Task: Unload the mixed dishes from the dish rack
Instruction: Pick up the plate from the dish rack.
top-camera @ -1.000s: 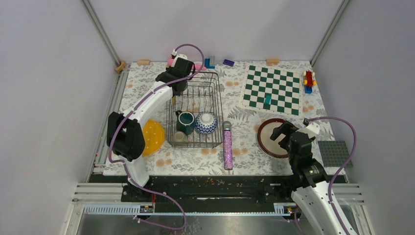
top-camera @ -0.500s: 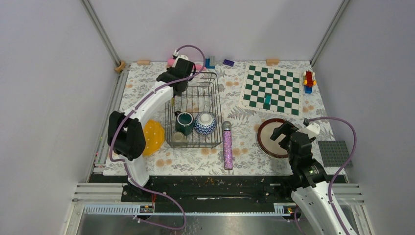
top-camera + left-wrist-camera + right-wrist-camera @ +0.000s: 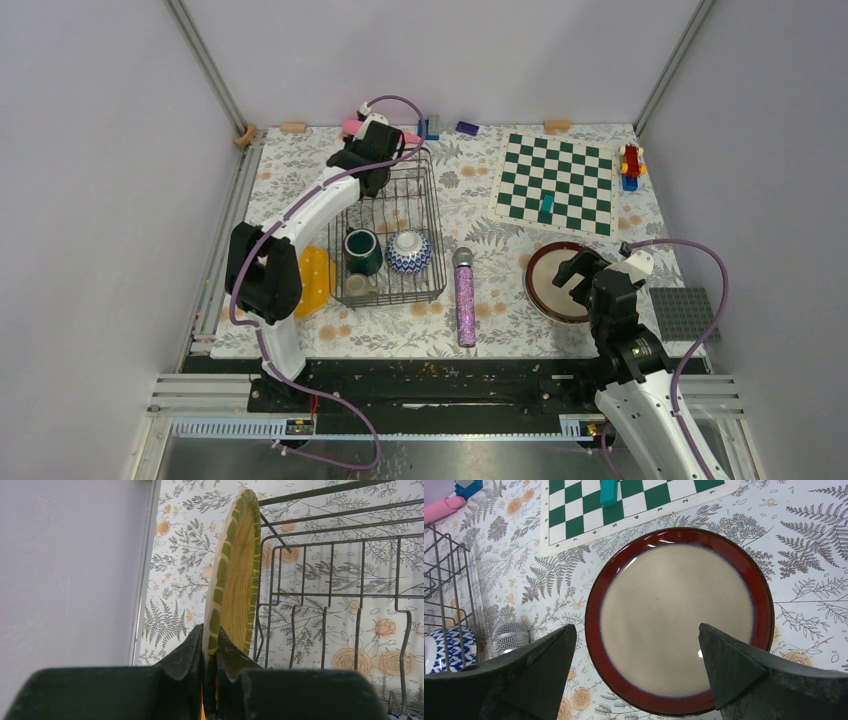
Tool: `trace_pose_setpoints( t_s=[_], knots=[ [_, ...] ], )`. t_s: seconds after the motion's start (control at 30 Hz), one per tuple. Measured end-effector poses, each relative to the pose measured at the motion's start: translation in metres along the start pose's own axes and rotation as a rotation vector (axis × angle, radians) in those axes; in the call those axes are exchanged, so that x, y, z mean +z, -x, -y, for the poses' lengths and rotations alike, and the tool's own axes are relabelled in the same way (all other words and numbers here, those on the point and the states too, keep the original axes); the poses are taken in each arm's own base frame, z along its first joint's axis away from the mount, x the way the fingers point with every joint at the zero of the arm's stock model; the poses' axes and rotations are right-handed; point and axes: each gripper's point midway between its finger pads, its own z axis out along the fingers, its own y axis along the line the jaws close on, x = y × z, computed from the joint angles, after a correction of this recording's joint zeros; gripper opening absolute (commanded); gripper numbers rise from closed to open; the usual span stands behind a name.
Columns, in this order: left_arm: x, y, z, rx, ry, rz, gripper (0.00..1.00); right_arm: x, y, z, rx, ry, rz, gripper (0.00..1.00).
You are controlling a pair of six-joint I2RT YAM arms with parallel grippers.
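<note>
Dishes are partly out of the dish rack (image 3: 395, 205). A yellow plate (image 3: 316, 280) lies flat on the table just left of it, and a red-rimmed plate (image 3: 679, 620) lies flat over on the right, near the chessboard (image 3: 555, 183). In the rack's near end sit a teal mug (image 3: 363, 250), a patterned bowl (image 3: 408, 252) and a small cup (image 3: 358, 286).

At the far left corner a green-rimmed yellow plate (image 3: 235, 575) stands on edge beside the upright wires, and the left gripper (image 3: 210, 642) is pinched tight on its rim. That grip suits the slot: a plate on edge offers only its rim, and a thin clamp there should let it rise between the dividers (whether its lower edge is free of the wires is hidden). The rack sits a little askew on the table, so I judge that a snag could drag it along.

The right gripper (image 3: 636, 632) hangs over the red-rimmed plate with its fingers spread wide on either side, holding nothing. It is well apart from the purple cylinder (image 3: 465, 297) and out of the left arm's way.
</note>
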Motion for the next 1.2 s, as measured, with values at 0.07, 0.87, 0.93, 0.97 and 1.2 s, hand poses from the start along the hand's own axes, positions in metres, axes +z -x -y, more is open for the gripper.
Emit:
trace_pose_setpoints(
  t_s=[0.07,0.87,0.93,0.97,1.2],
  knots=[
    [0.000,0.001,0.000,0.004,0.004,0.003,0.00,0.000,0.000,0.000,0.000,0.000,0.000,1.00],
    [-0.072,0.050,-0.062,-0.262,-0.052,0.194,0.00,0.000,-0.001,0.000,-0.010,0.001,-0.006,0.98],
    [-0.083,0.051,-0.065,-0.300,-0.100,0.225,0.00,0.000,-0.001,-0.001,-0.011,0.006,-0.006,0.98],
    [-0.088,0.051,-0.065,-0.313,-0.124,0.235,0.00,0.000,-0.001,-0.002,-0.011,0.012,-0.008,0.99],
    [-0.127,0.033,-0.029,-0.349,-0.476,0.297,0.00,-0.001,-0.003,-0.018,-0.008,0.094,-0.025,0.99]
  ],
)
